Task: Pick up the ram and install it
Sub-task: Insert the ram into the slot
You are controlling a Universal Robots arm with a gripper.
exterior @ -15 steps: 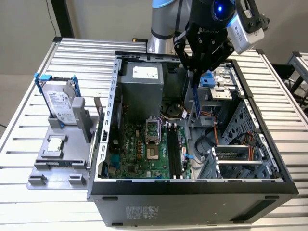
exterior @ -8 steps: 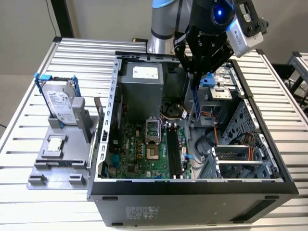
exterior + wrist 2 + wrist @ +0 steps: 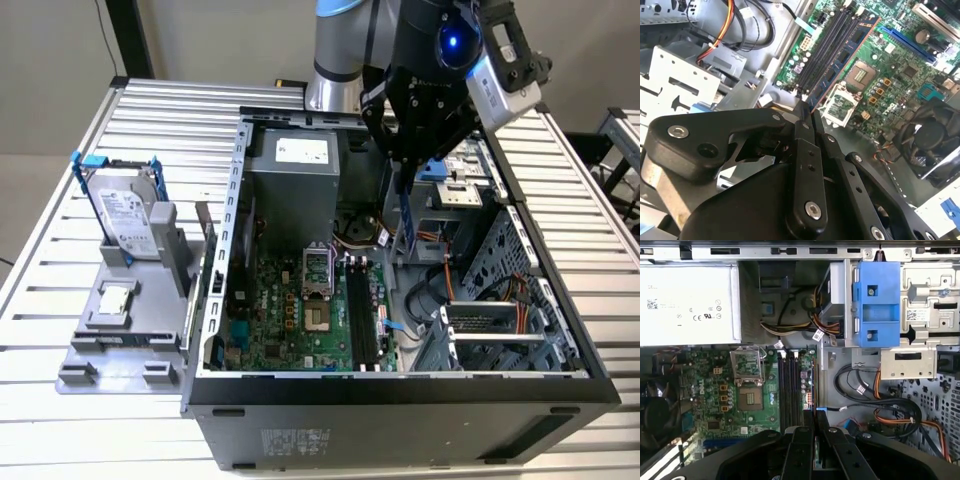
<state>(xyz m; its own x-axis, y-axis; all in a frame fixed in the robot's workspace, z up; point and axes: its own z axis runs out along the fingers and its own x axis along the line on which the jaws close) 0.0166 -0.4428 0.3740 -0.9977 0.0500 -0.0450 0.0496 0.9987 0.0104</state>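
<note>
Exterior view: bright, even light, tabletop [image 3: 60, 150] near white. Case [image 3: 400, 415] interior below gripper [image 3: 404, 170] shaded, blue LED [image 3: 455, 40] glowing above it. Second wrist view: gripper [image 3: 807, 112] dark, glints on screws [image 3: 813, 210], ram [image 3: 842, 57] ahead well lit. First wrist view: power supply [image 3: 687, 305] face glares, fan [image 3: 657, 415] corner dark.

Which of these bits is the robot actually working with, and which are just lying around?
In the job: gripper, ram it grips, black memory slots.
Lying about: hard drive, small silver chip, both on the grey tray beside the case.
</note>
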